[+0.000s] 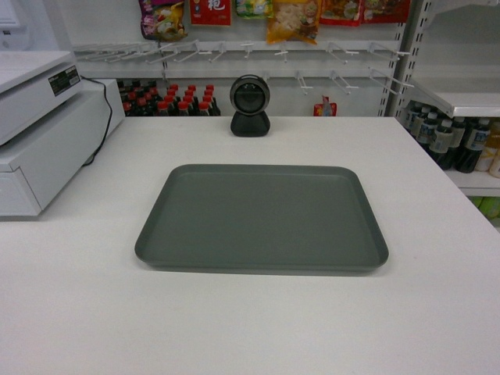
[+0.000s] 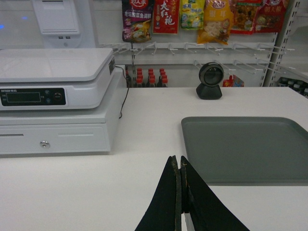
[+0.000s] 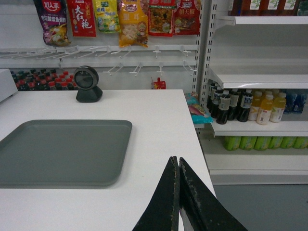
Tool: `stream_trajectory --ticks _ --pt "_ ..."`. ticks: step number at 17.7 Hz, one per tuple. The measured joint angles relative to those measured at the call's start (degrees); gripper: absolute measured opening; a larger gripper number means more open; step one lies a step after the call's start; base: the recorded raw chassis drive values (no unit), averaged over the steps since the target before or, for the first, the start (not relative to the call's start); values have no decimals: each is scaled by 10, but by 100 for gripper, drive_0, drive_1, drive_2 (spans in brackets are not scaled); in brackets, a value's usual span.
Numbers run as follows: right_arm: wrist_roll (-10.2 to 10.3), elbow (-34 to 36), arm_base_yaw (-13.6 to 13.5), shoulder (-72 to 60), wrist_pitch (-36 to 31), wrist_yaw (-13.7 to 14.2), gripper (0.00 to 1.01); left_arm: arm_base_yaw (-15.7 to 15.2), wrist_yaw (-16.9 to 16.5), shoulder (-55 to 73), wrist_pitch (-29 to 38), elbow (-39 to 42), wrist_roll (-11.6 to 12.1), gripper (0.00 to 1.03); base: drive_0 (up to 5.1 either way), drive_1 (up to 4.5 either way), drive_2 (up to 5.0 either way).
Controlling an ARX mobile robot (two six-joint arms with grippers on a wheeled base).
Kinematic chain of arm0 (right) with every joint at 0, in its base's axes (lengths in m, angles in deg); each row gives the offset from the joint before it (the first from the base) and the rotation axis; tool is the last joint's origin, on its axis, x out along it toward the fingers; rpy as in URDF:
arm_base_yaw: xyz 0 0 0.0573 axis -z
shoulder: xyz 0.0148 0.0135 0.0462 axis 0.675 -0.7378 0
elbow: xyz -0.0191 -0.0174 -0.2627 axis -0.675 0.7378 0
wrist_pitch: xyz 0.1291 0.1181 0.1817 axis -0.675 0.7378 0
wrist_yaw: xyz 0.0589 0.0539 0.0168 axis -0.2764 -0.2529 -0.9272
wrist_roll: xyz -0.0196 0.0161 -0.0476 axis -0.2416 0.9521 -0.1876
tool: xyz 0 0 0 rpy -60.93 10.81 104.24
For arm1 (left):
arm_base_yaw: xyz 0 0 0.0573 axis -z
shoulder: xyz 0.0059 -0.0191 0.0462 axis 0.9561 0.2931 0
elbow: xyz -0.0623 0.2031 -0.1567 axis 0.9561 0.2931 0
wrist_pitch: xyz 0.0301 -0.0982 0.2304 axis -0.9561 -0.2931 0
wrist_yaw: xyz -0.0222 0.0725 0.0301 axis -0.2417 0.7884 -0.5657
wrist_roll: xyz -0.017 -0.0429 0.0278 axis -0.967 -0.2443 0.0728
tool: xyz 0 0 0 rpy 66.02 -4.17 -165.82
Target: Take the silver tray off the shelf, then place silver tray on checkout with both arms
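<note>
The silver tray (image 1: 262, 220) lies flat on the white checkout (image 1: 258, 328), in front of the black scanner (image 1: 250, 105). Neither arm appears in the head view. In the left wrist view my left gripper (image 2: 179, 161) is shut with nothing in it, above the counter near the silver tray's (image 2: 245, 147) near left corner and clear of its rim. In the right wrist view my right gripper (image 3: 177, 160) is shut and empty too, to the right of the silver tray (image 3: 62, 151), over the checkout's (image 3: 159, 125) right part. A shelf (image 3: 257, 77) stands beyond the counter's right edge.
A white register (image 1: 35, 129) with a cash drawer (image 2: 53, 137) stands at the counter's left. Hooks with snack bags (image 1: 293, 17) hang behind, with red-capped bottles (image 1: 168, 100) below. Shelves of drink bottles (image 3: 250, 106) stand to the right, past the counter edge.
</note>
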Motion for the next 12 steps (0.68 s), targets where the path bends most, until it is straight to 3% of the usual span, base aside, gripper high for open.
stream_trajectory --ticks 1,4,11,12 --pt "0 0 0 0 0 0 3 0 -1 0 0 0 0 2 0 0 0" --pt "0 0 0 0 0 0 36 0 -1 0 0 0 0 35 0 0 0" --pt "0 0 0 0 0 0 100 0 -1 0 0 0 0 100 0 0 0" --pt "0 0 0 0 0 0 97 0 -1 0 0 0 0 97 0 0 0"
